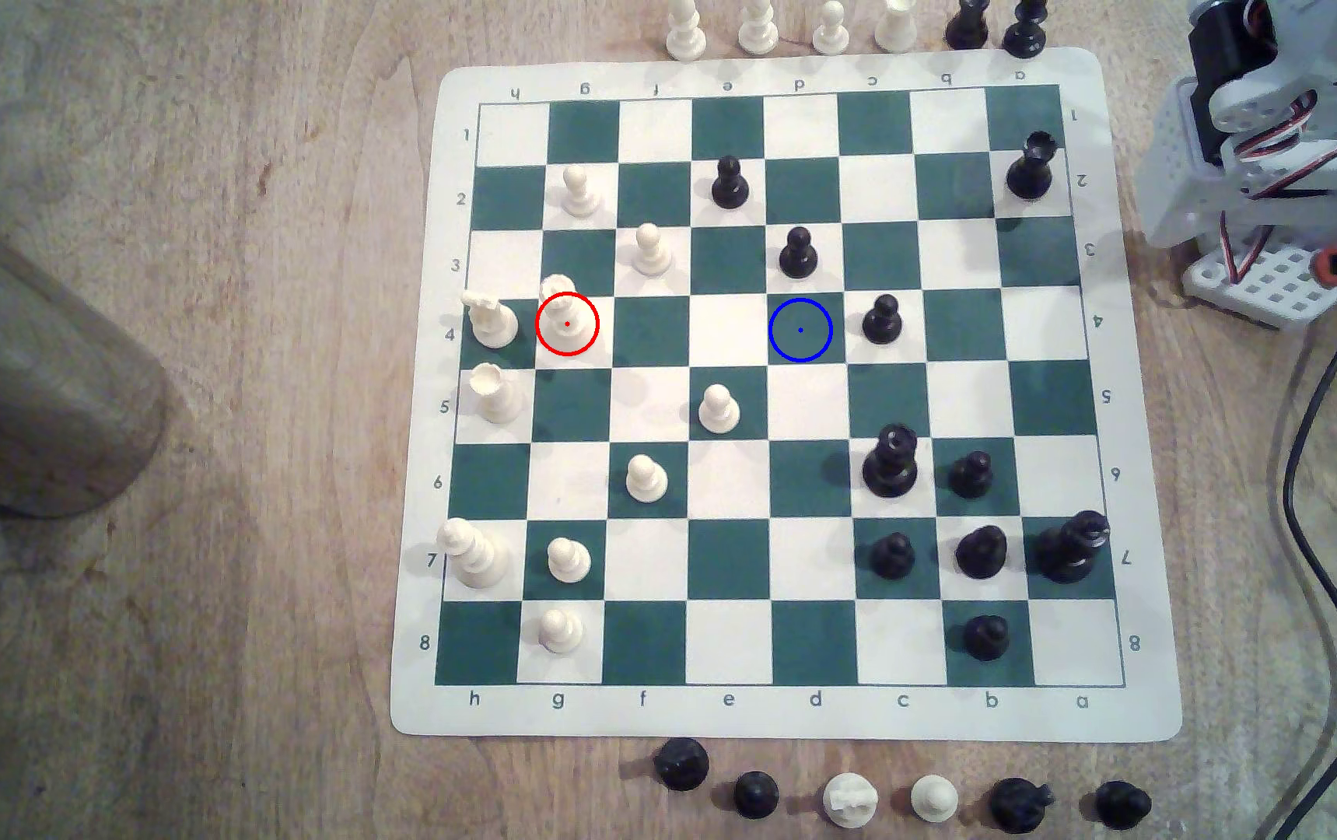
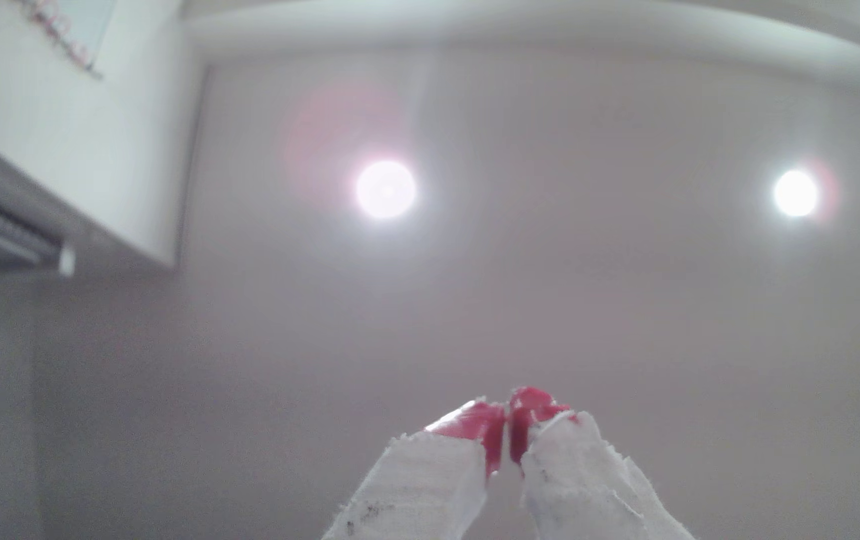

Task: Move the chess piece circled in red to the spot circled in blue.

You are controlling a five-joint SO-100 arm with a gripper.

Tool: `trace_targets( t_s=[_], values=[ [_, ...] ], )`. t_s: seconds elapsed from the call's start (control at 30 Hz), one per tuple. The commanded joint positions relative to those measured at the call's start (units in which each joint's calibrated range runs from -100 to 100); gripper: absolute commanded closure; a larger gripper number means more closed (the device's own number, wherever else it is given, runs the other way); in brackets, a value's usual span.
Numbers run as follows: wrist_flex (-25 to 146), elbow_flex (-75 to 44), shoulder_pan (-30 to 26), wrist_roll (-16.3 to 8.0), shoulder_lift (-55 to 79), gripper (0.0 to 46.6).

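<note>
The chess piece circled in red (image 1: 565, 311) is a cream piece with a flat cylindrical head, standing on a white square in row 4 near the exterior view's left side of the board. The spot circled in blue (image 1: 801, 329) is a bare dark green square three columns to its right in the same row. My arm (image 1: 1287, 153) is folded up off the board at the exterior view's upper right. In the wrist view my gripper (image 2: 508, 415) points at the ceiling, its red tips pressed together and its fingers (image 2: 427, 483) wrapped in white tape, holding nothing.
A cream piece (image 1: 492, 319) stands just left of the ringed piece; a black pawn (image 1: 882, 319) sits right of the blue spot and another (image 1: 798, 252) above it. Captured pieces line the table beyond both board edges. A metal cylinder (image 1: 26, 380) lies at left, cables (image 1: 1311, 485) at right.
</note>
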Motion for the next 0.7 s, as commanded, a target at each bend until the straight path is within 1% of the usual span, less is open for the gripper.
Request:
trace_targets(
  t_s=[0.0, 0.2, 0.23, 0.3, 0.33, 0.6, 0.67],
  values=[
    [-1.1, 1.2, 0.5, 0.1, 0.1, 46.4],
    [-1.1, 1.2, 0.4, 0.1, 0.1, 46.4],
    [-1.1, 1.2, 1.1, 0.1, 0.1, 46.4],
    [-1.1, 1.2, 4.9, 0.1, 0.0, 46.4],
    [-1.1, 1.2, 5.2, 0.1, 0.0, 46.4],
    [-0.9, 1.2, 5.1, 0.1, 0.0, 46.4],
    [2.3, 1.2, 3.6, 0.1, 0.0, 46.4]
  ],
)
